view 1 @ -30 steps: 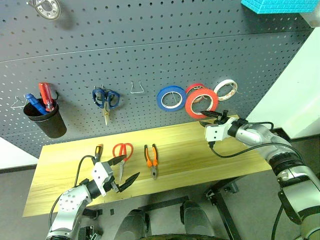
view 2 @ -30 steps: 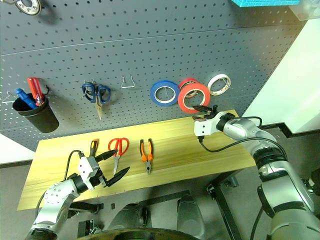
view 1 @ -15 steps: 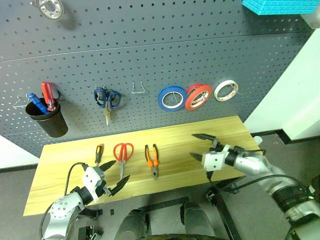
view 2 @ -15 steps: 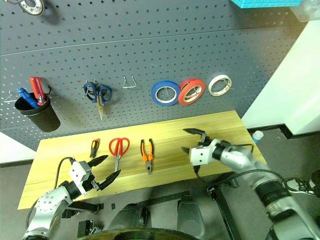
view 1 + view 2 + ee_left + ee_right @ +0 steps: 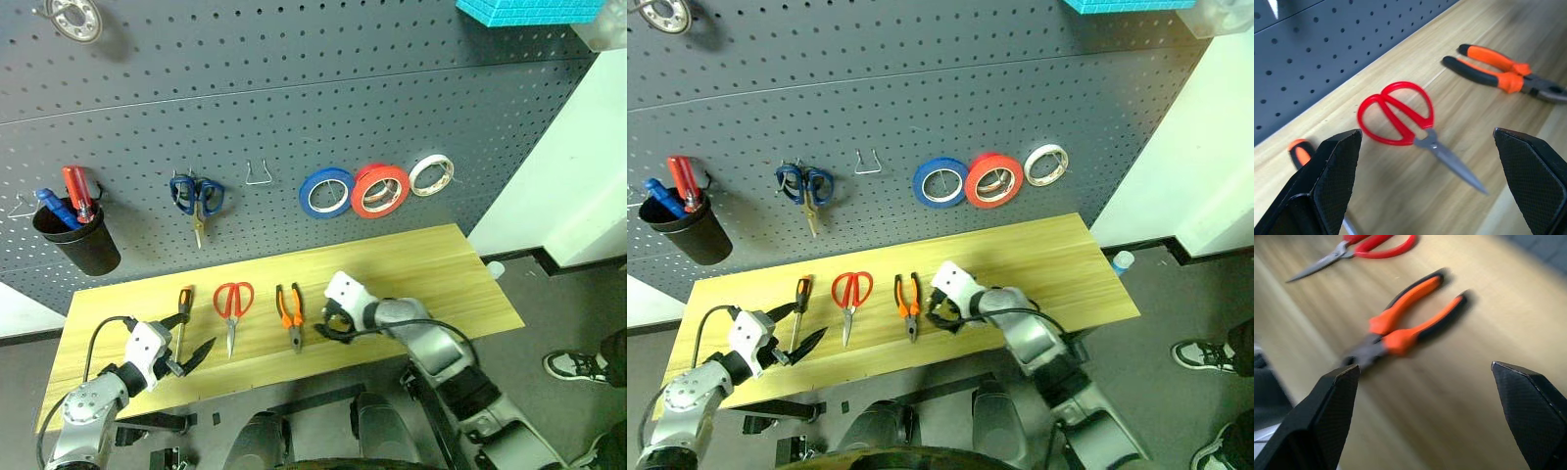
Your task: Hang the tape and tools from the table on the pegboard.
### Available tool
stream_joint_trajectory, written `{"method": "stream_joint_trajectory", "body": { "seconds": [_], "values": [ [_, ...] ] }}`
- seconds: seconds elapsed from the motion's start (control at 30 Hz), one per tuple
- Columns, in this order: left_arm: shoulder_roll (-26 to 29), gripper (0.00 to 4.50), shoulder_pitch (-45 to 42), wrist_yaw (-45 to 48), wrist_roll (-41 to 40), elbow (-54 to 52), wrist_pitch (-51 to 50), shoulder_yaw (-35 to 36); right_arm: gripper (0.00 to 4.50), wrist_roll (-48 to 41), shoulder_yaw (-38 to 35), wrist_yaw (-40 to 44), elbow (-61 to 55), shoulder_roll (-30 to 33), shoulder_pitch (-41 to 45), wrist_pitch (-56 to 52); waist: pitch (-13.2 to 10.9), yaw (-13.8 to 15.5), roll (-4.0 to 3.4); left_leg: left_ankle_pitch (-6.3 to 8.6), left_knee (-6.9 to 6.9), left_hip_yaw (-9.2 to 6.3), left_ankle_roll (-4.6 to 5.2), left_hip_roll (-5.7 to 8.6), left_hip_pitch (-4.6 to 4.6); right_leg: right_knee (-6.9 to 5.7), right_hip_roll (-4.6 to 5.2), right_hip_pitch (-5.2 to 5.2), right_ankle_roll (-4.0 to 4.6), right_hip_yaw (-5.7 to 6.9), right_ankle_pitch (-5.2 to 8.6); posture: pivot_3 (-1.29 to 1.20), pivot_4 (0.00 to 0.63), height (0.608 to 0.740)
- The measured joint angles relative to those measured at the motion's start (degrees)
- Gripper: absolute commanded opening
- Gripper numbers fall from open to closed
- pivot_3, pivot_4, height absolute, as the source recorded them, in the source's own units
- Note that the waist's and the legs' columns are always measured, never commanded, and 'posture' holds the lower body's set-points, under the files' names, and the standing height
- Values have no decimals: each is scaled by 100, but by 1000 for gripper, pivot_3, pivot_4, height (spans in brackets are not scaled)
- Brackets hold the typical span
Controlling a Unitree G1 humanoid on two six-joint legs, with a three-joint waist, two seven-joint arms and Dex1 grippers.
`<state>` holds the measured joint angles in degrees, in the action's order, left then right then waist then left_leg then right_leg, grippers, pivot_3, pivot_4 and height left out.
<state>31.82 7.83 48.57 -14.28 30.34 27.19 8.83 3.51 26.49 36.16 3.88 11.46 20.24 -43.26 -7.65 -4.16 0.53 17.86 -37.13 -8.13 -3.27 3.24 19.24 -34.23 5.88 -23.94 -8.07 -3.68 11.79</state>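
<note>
A: Where are the task items sitting, and what are they made of?

B: The red tape roll [image 5: 380,190], a broad ring with a pale core, is hanging on the pegboard [image 5: 294,108], a dark grey panel with a regular grid of small holes. It is sitting between a blue roll [image 5: 326,193] and a smaller whitish roll [image 5: 432,175]. Three tools are lying flat on the table [image 5: 441,274], a light yellowish wood top with visible grain: the slim screwdriver [image 5: 182,309] with an orange-and-black handle, the scissors [image 5: 233,305] with looped red handles and steel blades, and the pliers [image 5: 291,311] with orange-and-black grips.

A: How are the claws standing?

B: The left claw [image 5: 188,340] is standing with its black, wedge-shaped, finely textured fingers wide apart, gripping nothing, low over the table's front edge near the screwdriver. The right claw [image 5: 330,325] is hovering just beside the pliers, its fingers likewise spread apart and empty.

A: What else is hanging on the panel?

B: Blue-handled scissors [image 5: 196,199], a bare wire hook [image 5: 260,175], and a black cup [image 5: 76,238] holding a red-handled screwdriver [image 5: 77,190].
</note>
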Motion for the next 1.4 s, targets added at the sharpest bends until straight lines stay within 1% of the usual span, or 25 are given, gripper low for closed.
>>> {"method": "stream_joint_trajectory", "body": {
  "seconds": [0.07,0.13,0.2,0.3,0.37,0.5,0.6,0.73,0.83,0.93,1.1,1.23,1.4],
  "values": [
    [46,4500,18,103,-17,55,23,37,4478,-54,-18,-155,128,-402,241,-581,-2,2,-2,-1,-1,0,-1,0,26,-3,-1,-35,7,0,-6,-112,131,738],
    [92,4500,63,273,-59,55,70,85,4478,-162,-116,-335,319,-843,430,-1047,-3,3,-4,-1,6,0,-1,-3,26,-2,-2,-38,8,0,-6,-106,138,738],
    [167,4500,128,428,-76,60,96,96,4478,-207,-143,-558,509,-1163,531,-1271,-6,5,-8,0,9,0,-1,-3,27,-1,-2,-40,8,0,-6,-103,141,738],
    [316,4500,249,605,-3,172,153,95,4478,-202,-258,-939,924,-1472,599,-1389,-18,0,-29,0,10,2,-1,-3,26,-1,-2,-40,7,0,-5,-102,145,738],
    [361,4500,296,674,11,270,186,95,4478,-192,-305,-1174,1243,-1571,682,-1386,-25,-3,-38,0,9,3,-1,-3,26,-2,-2,-40,7,0,-5,-106,152,738],
    [395,4500,319,794,7,344,213,97,4478,-104,-443,-1713,1931,-1915,936,-1162,-31,-57,-43,0,10,2,-1,-6,24,-6,-6,-40,7,1,-5,-110,158,738],
    [413,4500,320,883,0,357,223,105,4478,-98,-557,-2044,2306,-1934,1012,-902,-35,-107,-46,0,10,1,-1,-6,26,-1,-6,-39,6,1,-4,-113,160,738],
    [413,4500,326,988,-13,365,220,107,4478,-161,-851,-2362,2782,-1936,1071,-855,-44,-215,-50,0,13,0,0,-7,25,-4,-7,-43,6,1,-4,-113,161,738],
    [413,4500,346,1024,-21,335,209,107,4478,-323,-1029,-2487,2947,-1936,1114,-792,-50,-310,-59,0,14,-1,0,-8,24,-6,-7,-42,6,0,-4,-113,160,738],
    [412,4500,358,1051,-49,310,187,107,4478,-465,-1137,-2565,3083,-1936,1166,-688,-50,-336,-60,0,14,-1,0,-8,22,-6,-7,-40,5,0,-4,-108,162,738],
    [411,4500,386,1060,-99,234,118,110,4478,-497,-1017,-2510,3168,-1935,1177,-479,-51,-337,-60,0,14,-2,0,-8,22,-6,-8,-41,4,0,-3,-106,163,738],
    [411,4500,425,1051,-124,195,74,125,4478,-555,-854,-2272,3074,-1933,1177,-484,-68,-337,-59,1,14,-2,1,-9,23,-5,-8,-42,3,0,-3,-106,163,738],
    [411,4500,503,1046,-135,129,61,154,4478,-666,-495,-1829,2493,-1929,1176,-618,-92,-328,-59,1,15,-3,1,-10,27,-5,-8,-47,2,0,-2,-107,162,738]
  ]
}}
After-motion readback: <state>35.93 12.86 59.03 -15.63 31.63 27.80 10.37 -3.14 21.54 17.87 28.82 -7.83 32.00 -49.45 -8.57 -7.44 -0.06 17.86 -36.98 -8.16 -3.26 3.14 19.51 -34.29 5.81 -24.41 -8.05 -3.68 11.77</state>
